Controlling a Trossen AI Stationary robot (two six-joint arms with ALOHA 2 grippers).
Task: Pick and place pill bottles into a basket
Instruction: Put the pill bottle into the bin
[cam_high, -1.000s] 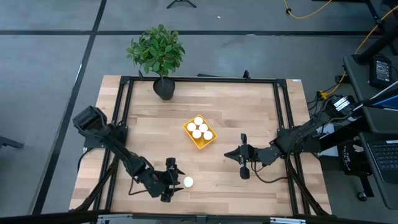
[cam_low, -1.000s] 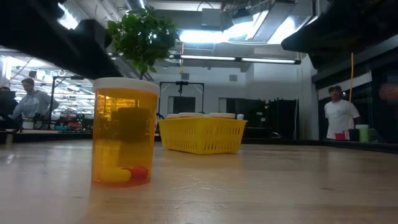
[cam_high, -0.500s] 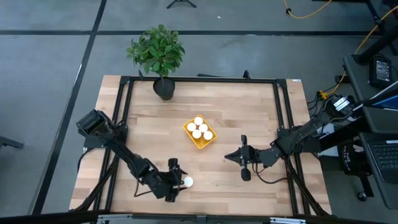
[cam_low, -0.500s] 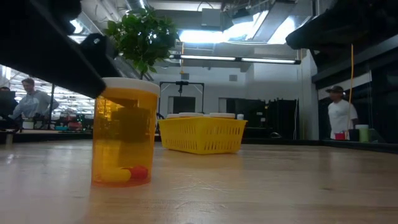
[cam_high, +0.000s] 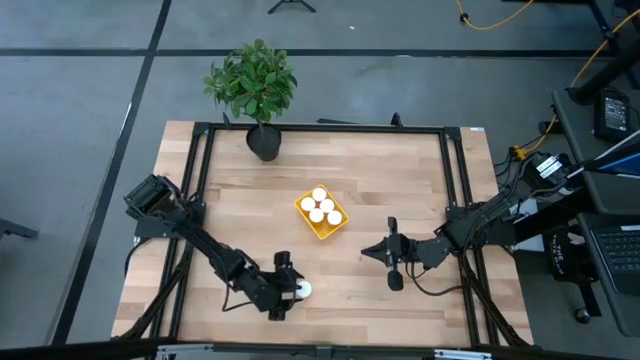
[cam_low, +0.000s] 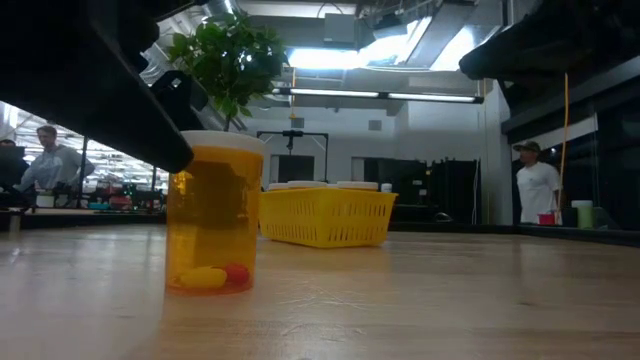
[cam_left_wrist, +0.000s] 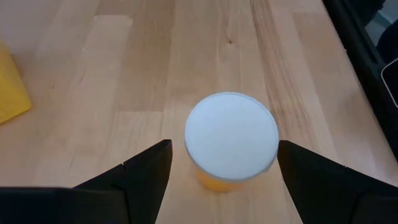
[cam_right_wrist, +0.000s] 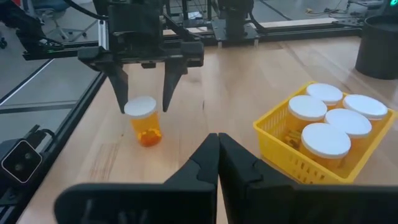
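One pill bottle (cam_high: 302, 290) stands alone near the table's front edge in the high view, and we see the left gripper (cam_high: 291, 289) spread around it; the yellow basket (cam_high: 322, 214) with five white-capped bottles sits mid-table, well apart, with the potted plant (cam_high: 253, 85) at the far edge. The right gripper (cam_high: 392, 262) waits right of the basket. In the low view we see the bottle (cam_low: 214, 212) upright, dark arm beside it. From the left wrist we look down on its cap (cam_left_wrist: 231, 136), centred between parted fingers (cam_left_wrist: 148, 168), already nudged. The right wrist view shows its own fingers (cam_right_wrist: 198, 162) pressed together
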